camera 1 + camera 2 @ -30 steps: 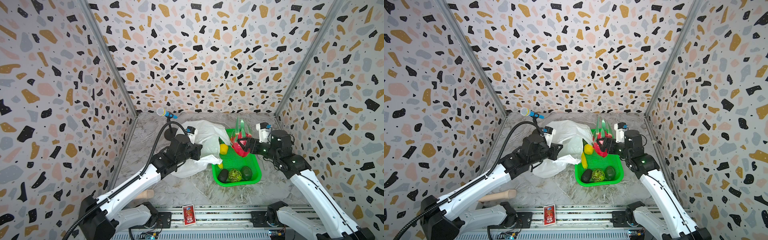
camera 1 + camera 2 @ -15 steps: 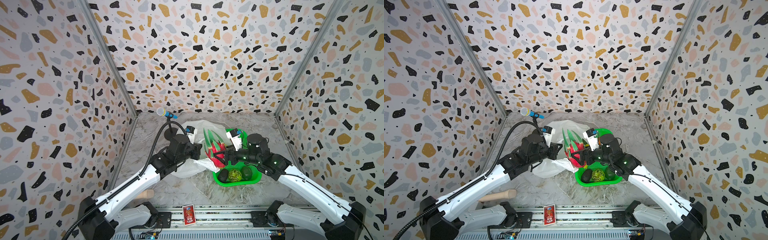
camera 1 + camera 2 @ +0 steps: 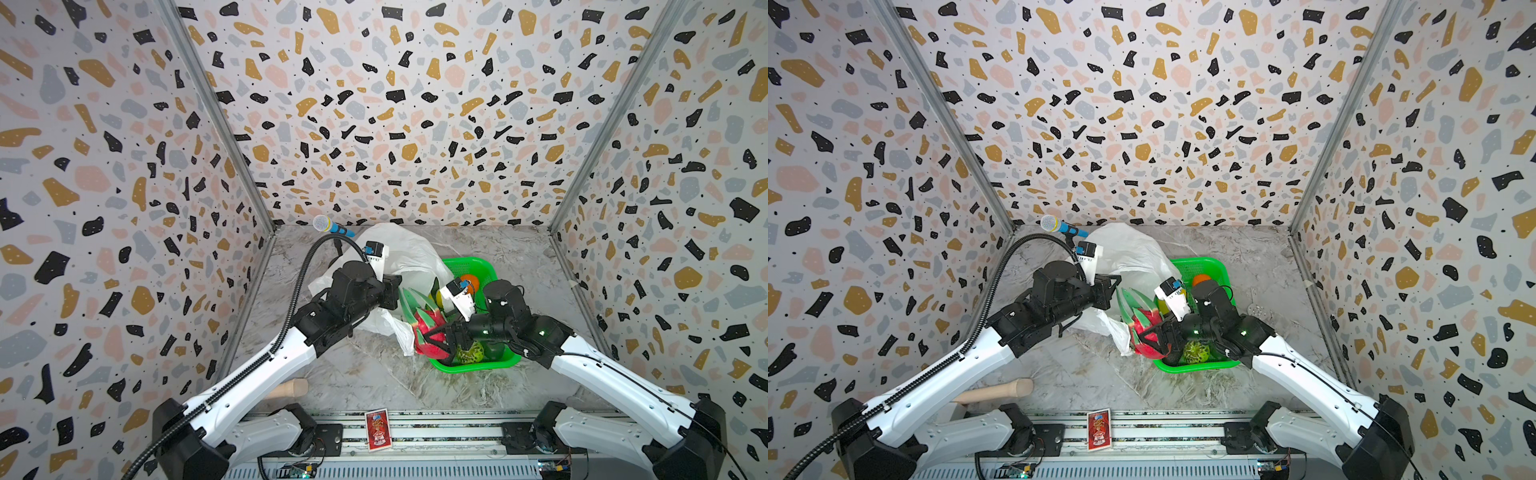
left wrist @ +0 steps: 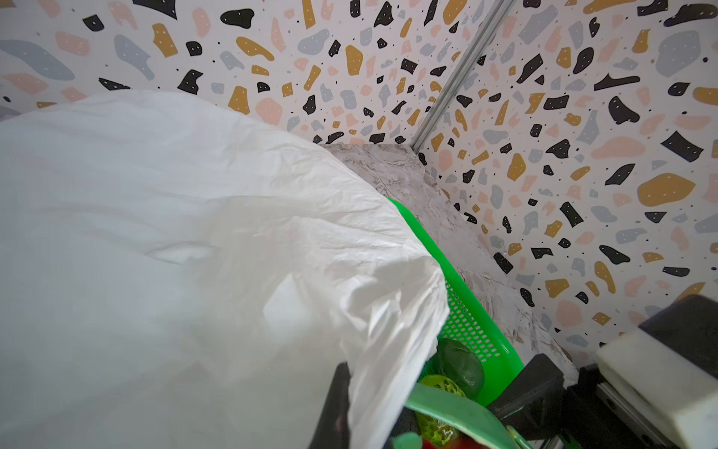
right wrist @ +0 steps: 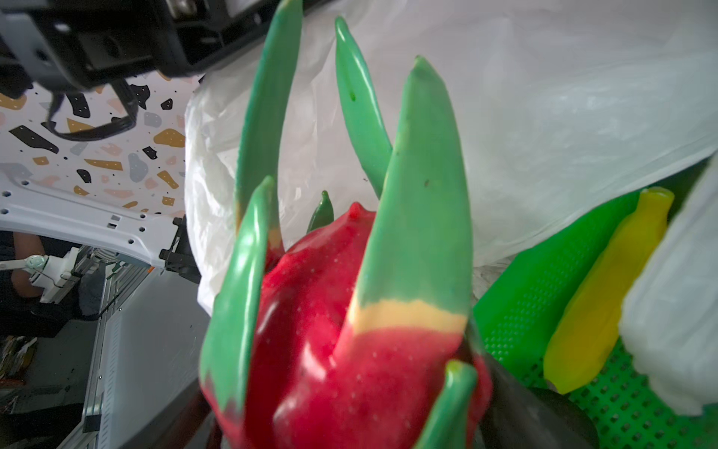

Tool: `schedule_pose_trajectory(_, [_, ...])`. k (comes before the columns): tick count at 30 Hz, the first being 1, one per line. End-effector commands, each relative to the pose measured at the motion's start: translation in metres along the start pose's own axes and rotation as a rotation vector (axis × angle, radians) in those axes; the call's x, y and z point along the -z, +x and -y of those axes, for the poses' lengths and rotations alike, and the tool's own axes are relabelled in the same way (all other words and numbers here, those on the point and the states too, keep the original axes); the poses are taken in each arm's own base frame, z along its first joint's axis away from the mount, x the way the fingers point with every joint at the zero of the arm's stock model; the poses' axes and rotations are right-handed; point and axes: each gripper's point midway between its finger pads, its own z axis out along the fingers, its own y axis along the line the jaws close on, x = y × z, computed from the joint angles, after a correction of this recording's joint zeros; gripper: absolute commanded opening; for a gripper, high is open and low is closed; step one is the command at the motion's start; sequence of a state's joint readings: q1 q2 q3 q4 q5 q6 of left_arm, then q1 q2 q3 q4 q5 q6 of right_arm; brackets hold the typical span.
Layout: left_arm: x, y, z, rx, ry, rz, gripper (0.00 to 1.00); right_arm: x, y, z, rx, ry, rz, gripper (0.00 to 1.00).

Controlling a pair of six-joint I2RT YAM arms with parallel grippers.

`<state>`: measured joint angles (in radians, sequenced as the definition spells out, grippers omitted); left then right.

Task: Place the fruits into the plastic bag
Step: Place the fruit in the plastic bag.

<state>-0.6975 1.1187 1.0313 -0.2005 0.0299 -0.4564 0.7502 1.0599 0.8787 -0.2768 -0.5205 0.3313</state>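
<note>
Two arms reach in over the marbled tabletop (image 3: 374, 374), each with one tool. There is one plastic bag (image 3: 409, 253), white, thin and crinkly, billowed up behind the arms and spilling over the far left rim of the single green mesh tray (image 3: 478, 366). The left tool (image 3: 394, 291), its jaws spread wide, has an edge of the plastic bag draped over one finger and holds it raised. The right tool (image 3: 436, 343) has its jaws spread wide around the one dragon fruit (image 3: 423, 328), gripping its glossy red-pink body. The fruit sits at the tray's near left corner, just beside a loose fold of the bag, and its long green leaves point up toward the left tool. In the tray I count one orange (image 3: 471, 282) at the far end, one yellow banana (image 5: 606, 295) along the side wall, one bumpy light-green fruit (image 3: 469, 353) near the front and one dark avocado (image 4: 460, 365) beside it. The arm hides the rest of the tray. I cannot tell whether any fruit lies in the bag.
</note>
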Motion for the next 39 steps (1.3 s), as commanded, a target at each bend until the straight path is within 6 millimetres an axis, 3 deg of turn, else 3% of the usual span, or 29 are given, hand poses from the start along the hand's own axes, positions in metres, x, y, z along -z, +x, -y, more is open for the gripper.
schedule_pose_trajectory(1, [0.016,-0.024,0.028,-0.045,0.12,0.057,0.0,0.004,-0.021,-0.005,0.041,-0.045,0.069,0.45])
schedule_pose_trajectory(7, [0.015,0.002,0.028,-0.114,0.144,-0.047,0.0,0.011,-0.056,0.009,-0.004,-0.038,0.146,0.43])
schedule_pose_trajectory(14, [0.026,0.002,0.033,-0.14,0.182,-0.016,0.0,0.008,-0.075,0.02,-0.06,-0.038,0.182,0.42])
schedule_pose_trajectory(23, [0.018,0.02,0.035,-0.128,0.219,-0.066,0.0,0.017,-0.11,0.003,-0.111,-0.126,0.294,0.42])
schedule_pose_trajectory(27, [0.017,0.028,0.031,-0.136,0.211,-0.088,0.0,0.027,-0.118,0.012,-0.123,-0.073,0.336,0.42])
schedule_pose_trajectory(33, [0.019,0.041,0.039,-0.128,0.274,-0.135,0.0,0.044,-0.122,0.05,-0.206,0.095,0.421,0.42])
schedule_pose_trajectory(39, [0.024,0.042,0.062,-0.079,0.414,-0.142,0.0,0.039,-0.128,0.051,-0.251,0.082,0.451,0.42])
